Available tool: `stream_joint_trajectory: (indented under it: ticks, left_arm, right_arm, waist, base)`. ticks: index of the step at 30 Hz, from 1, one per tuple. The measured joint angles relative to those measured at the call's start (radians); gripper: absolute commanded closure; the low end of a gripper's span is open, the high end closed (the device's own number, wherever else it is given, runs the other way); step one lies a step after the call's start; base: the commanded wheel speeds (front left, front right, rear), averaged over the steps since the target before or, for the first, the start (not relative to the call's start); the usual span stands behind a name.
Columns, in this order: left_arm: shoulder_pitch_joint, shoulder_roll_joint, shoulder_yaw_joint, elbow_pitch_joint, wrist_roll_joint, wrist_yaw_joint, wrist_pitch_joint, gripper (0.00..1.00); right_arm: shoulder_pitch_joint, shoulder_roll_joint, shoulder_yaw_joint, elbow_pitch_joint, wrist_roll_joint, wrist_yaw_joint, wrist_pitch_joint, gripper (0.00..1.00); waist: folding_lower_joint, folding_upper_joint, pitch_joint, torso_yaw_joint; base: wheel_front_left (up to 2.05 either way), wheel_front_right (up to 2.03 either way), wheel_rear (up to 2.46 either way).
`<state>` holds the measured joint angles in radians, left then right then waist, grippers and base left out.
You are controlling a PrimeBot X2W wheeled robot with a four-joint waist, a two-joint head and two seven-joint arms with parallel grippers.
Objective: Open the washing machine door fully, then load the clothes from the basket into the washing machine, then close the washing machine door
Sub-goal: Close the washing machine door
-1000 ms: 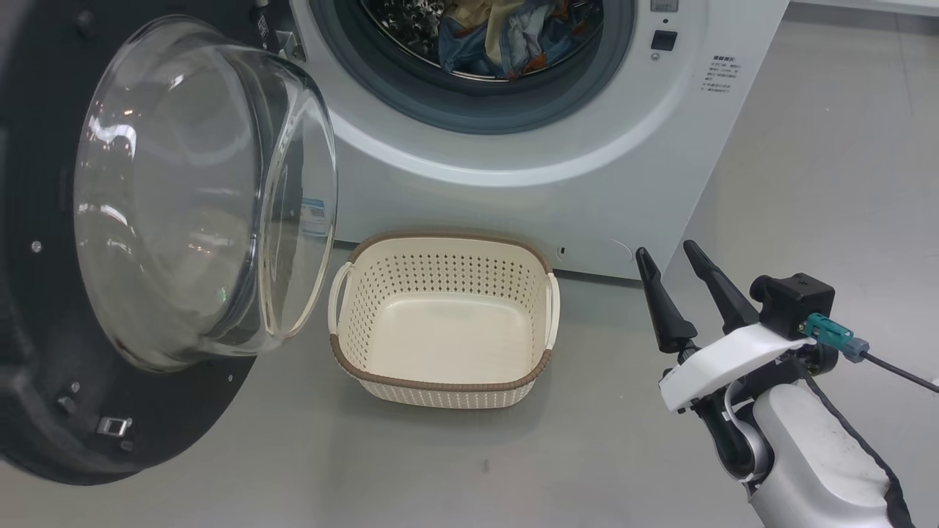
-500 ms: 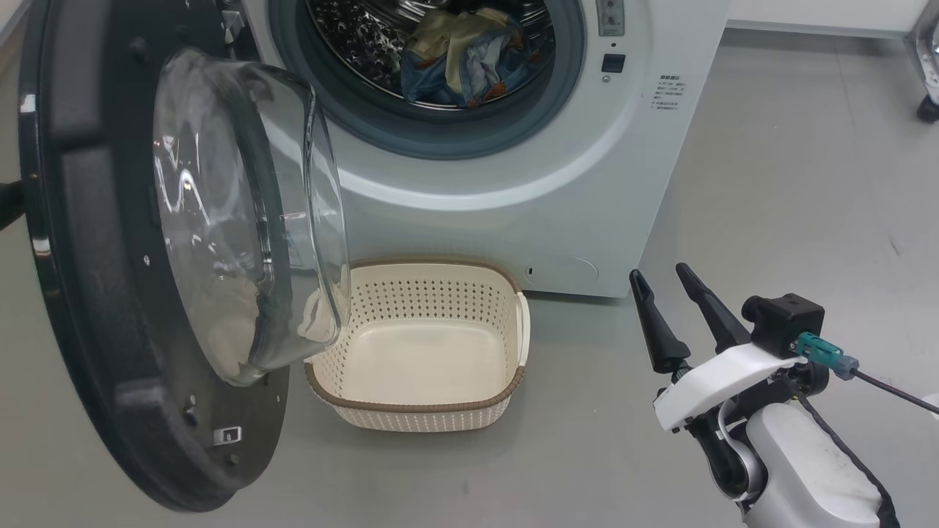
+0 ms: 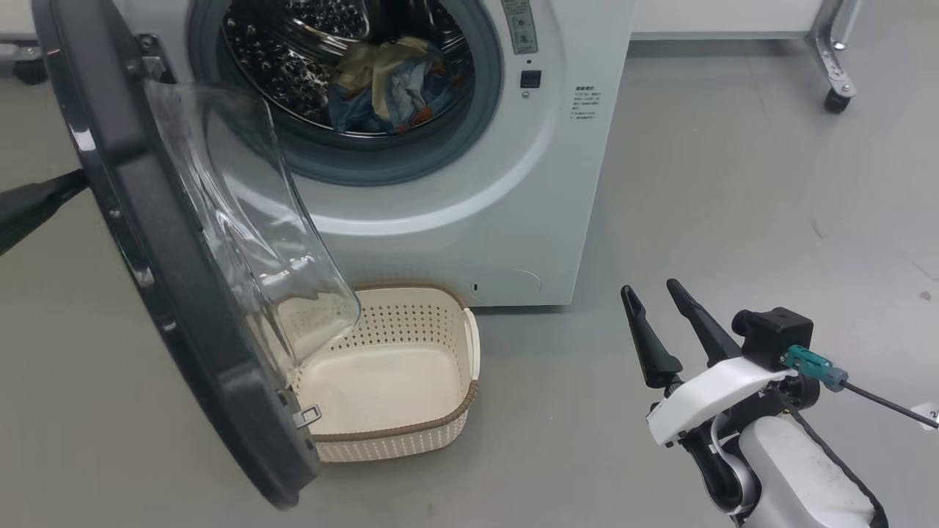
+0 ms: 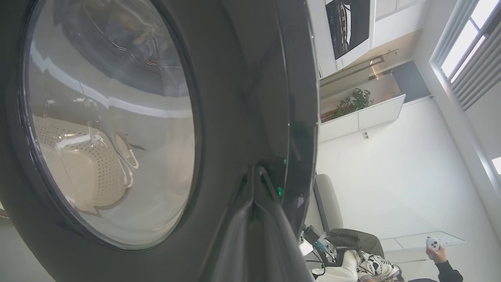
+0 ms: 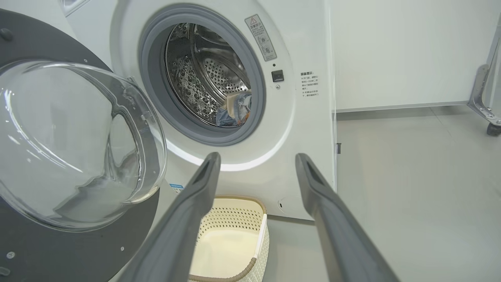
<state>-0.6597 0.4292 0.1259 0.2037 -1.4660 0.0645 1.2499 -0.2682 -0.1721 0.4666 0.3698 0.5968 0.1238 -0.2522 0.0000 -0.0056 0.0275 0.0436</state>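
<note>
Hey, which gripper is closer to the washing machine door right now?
Left. The left gripper, shut, is against the door on its outer black rim, seemingly touching. The right gripper, open, hangs over the floor well to the door's right, past the basket.

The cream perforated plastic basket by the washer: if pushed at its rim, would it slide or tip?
Probably light: the cream perforated plastic basket is empty and thin-walled. It would likely slide rather than tip, being low and wide on the smooth grey floor. Its holed walls may flex slightly if squeezed.
</note>
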Motion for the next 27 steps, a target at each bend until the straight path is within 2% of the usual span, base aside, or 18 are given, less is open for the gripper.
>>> stream_joint_trajectory:
  ticks: [11,20,27]
  left_arm:
    - [0.011,-0.045,0.000,-0.087,0.001,0.011,-0.042,1.00]
    - [0.011,-0.068,-0.011,-0.120,0.009,0.019,-0.067,1.00]
    - [0.011,-0.085,-0.022,-0.132,0.015,0.019,-0.083,1.00]
  right_arm:
    - [0.000,-0.004,-0.006,-0.010,0.002,0.000,0.000,0.00]
    - [-0.001,-0.010,-0.031,-0.016,0.003,0.000,0.000,0.00]
    - [-0.001,-0.012,-0.043,-0.018,0.003,0.000,0.000,0.00]
  waist:
    - [0.0000,0.0000,0.013,-0.107]
    - [0.0000,0.0000,0.047,-0.149]
    - [0.0000,0.0000,0.056,-0.155]
  base:
    - [0.00,0.00,0.00]
    - [0.00,0.00,0.00]
    - [0.00,0.00,0.00]
